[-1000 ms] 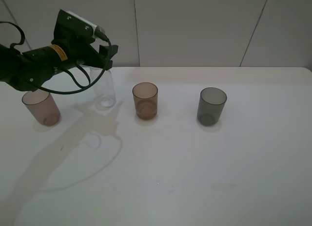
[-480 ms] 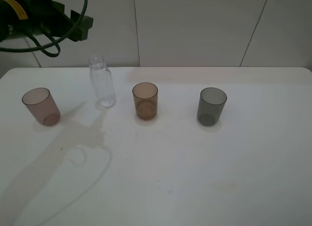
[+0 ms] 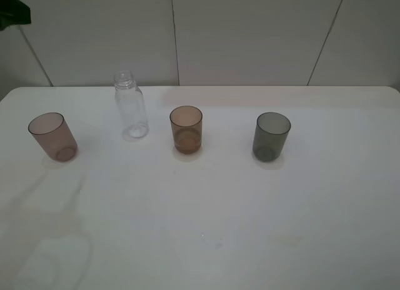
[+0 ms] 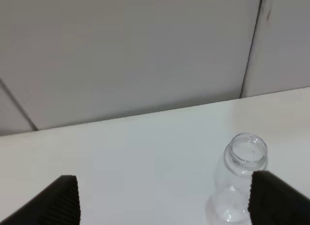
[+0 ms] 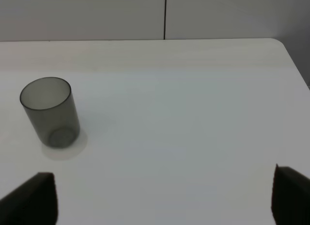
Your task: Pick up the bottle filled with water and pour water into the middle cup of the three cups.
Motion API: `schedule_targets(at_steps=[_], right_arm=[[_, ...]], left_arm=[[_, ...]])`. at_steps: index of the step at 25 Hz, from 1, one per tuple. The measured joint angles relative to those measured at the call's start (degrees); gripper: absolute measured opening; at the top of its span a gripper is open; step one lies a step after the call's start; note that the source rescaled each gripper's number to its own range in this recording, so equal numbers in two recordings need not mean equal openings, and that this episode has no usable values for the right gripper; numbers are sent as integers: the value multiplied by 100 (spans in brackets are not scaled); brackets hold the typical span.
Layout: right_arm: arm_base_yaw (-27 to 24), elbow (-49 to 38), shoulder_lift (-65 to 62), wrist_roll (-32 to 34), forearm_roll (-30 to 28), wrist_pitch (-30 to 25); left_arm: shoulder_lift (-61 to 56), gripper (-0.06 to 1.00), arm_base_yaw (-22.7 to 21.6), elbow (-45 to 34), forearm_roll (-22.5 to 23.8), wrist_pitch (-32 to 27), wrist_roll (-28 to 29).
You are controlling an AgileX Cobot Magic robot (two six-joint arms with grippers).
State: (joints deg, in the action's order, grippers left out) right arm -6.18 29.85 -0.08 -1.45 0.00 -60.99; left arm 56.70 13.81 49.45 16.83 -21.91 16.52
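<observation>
The clear capless bottle [image 3: 131, 106] stands upright on the white table [image 3: 206, 209], between the pinkish-mauve cup [image 3: 53, 137] and the amber-brown middle cup [image 3: 186, 129]. The dark grey cup [image 3: 271, 136] stands to the right. My left gripper [image 4: 164, 200] is open and empty, high and back from the bottle [image 4: 240, 186], which stands apart, next to one fingertip [image 4: 276, 198]. Only a dark tip of the left arm [image 3: 14, 9] shows in the exterior view's top left corner. My right gripper [image 5: 162, 198] is open and empty, back from the grey cup [image 5: 48, 111].
A pale panelled wall [image 3: 250, 34] rises right behind the table's back edge. The table's right edge and rounded corner [image 5: 286, 50] show in the right wrist view.
The left arm has drawn away from the bottle, up and to the left, almost out of the exterior view. The bottle stays upright on the table. The cups have not moved.
</observation>
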Motion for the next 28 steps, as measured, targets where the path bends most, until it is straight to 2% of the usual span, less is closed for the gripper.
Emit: schedule_targets(at_steps=[12, 13, 16, 21, 24, 28], right_arm=[[0, 0, 0, 0, 0, 0], [0, 0, 0, 0, 0, 0], [0, 0, 0, 0, 0, 0], [0, 0, 0, 0, 0, 0], [0, 0, 0, 0, 0, 0], [0, 0, 0, 0, 0, 0]], left_arm=[[-3395, 58, 0, 0, -44, -3419, 122], [-3395, 58, 0, 0, -44, -3419, 122], [-3833, 58, 0, 0, -44, -4160, -4], [-4530, 58, 0, -370, -84, -4413, -89], [-5009, 58, 0, -876, -309, -4387, -100], [-5646, 58, 0, -1577, -840, -4174, -100]])
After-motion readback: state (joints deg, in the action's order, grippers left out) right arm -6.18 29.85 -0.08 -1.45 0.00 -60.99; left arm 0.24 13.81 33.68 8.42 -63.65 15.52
